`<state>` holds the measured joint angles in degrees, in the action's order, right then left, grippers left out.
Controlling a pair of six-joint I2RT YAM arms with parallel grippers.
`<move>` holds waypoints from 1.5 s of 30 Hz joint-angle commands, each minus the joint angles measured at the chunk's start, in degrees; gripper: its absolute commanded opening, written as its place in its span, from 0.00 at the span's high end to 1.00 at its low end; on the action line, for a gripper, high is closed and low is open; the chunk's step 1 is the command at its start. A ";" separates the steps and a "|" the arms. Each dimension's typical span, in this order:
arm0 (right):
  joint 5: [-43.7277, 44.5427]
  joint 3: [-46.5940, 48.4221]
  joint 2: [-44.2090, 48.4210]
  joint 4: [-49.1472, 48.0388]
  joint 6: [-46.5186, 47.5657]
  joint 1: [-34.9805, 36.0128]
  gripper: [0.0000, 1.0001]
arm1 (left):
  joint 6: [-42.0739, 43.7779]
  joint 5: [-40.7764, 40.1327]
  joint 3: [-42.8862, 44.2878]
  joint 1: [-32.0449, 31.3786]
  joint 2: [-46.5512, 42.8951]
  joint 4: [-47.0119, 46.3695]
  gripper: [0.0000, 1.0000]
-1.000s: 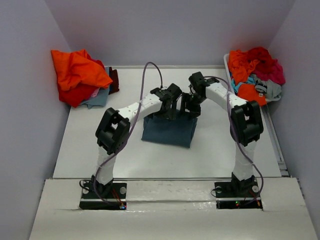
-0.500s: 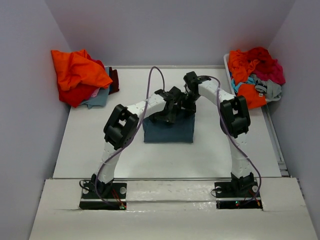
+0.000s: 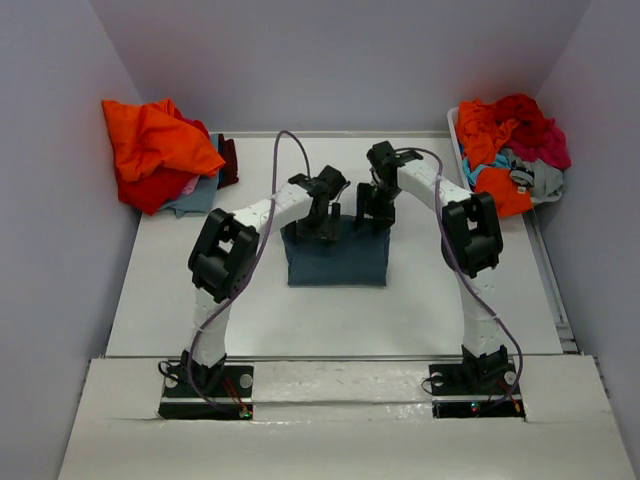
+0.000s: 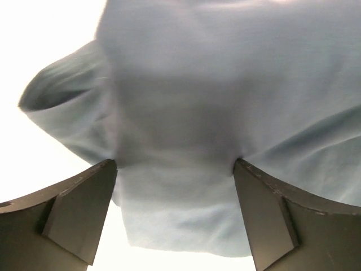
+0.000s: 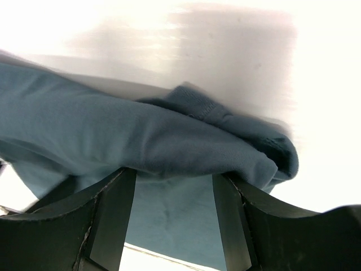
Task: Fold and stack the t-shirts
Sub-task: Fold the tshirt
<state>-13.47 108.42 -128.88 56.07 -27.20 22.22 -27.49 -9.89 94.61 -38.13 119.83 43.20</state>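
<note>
At the middle of the top view we see the slate-blue t-shirt [image 3: 337, 262] lying on the white counter [image 3: 240, 309]. It is folded into a roughly square pad, with its lower edge straight and its upper edge under the two arms. The left hand [image 3: 320, 228] sits over the pad's upper left corner. The right hand [image 3: 368, 218] sits over its upper right corner, near the left one but apart from it.

In the left wrist view the dark fingers [image 4: 79, 217] stand wide apart at the bottom corners of the frame. Blue cloth fills the space above and between them, and a rounded fold bulges toward the left of the frame. Neither finger pinches the cloth, so we read this hand as wide and holding nothing.

In the right wrist view the fingers [image 5: 110, 220] also stand apart, somewhat less wide. A thick roll of cloth lies across their tips, and a hemmed corner is bunched at the right of the frame. We see no clamp on the cloth here either.

In the upper left of the top view, an orange and red heap [image 3: 150, 150] of shirts rests against the wall. In the upper right, a mixed heap [image 3: 505, 140] of orange, red, magenta, teal and grey shirts fills a white bin [image 3: 453, 128]. Both heaps lie well apart from the folded shirt.
</note>
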 commanded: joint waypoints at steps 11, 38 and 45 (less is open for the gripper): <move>0.47 -3.39 6.00 -1.23 0.66 -0.77 0.37 | -3.27 13.22 -12.58 7.46 -18.83 -3.29 0.01; -12.62 -11.47 13.74 -2.19 3.03 -0.77 0.37 | -6.00 27.73 -33.70 14.75 -22.71 -23.16 0.01; -13.59 -15.42 14.09 -3.25 3.47 -0.77 0.37 | -5.21 26.94 -34.05 16.77 -21.31 -23.34 0.01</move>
<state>-24.58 94.11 -116.71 55.16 -24.82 21.74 -33.47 16.56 61.06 -22.50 98.26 20.53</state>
